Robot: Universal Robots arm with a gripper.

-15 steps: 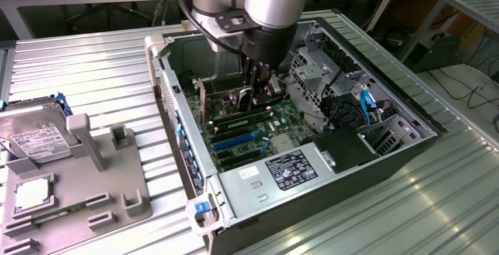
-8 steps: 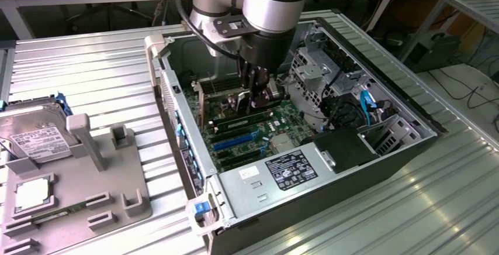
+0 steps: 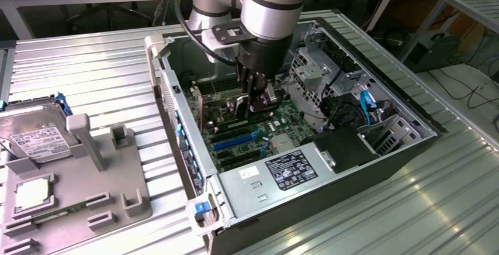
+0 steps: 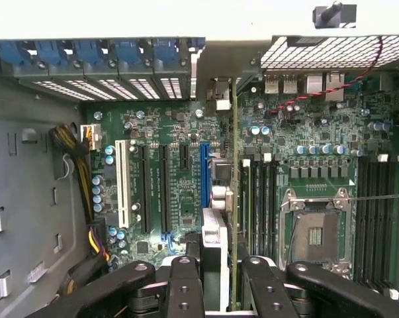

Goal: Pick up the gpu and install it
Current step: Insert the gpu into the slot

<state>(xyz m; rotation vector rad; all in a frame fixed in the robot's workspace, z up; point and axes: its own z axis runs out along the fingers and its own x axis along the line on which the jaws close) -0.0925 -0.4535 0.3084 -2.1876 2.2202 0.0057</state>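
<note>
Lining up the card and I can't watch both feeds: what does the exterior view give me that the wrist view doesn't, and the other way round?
Exterior view: the arm reaching down into the open case, the power supply, and the hard drive on the grey fixture to the exterior view's left. Wrist view: the blue slot, the white slot and the empty CPU socket, seen from above. Both: the gpu upright between the jaws, which are closed on it, over the motherboard.
</note>
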